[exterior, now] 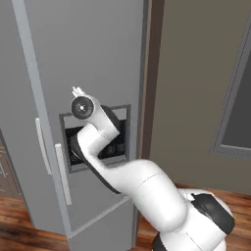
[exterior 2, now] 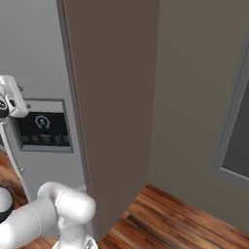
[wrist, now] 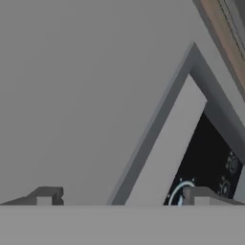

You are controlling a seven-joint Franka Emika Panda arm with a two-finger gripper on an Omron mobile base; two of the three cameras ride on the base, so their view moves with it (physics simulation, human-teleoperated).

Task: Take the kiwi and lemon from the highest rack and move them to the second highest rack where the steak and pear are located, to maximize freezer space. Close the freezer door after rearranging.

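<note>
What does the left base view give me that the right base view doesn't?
Left base view: the closed fridge door with its pale bar handle. Right base view: the dispenser's lit display, unobstructed, and a tall brown side panel. Both: the dispenser recess, the wood floor and a window frame.

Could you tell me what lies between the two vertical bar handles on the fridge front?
In the left base view, the door seam runs between the fridge door's handle and the dispenser door's handle; otherwise plain grey panel.
</note>
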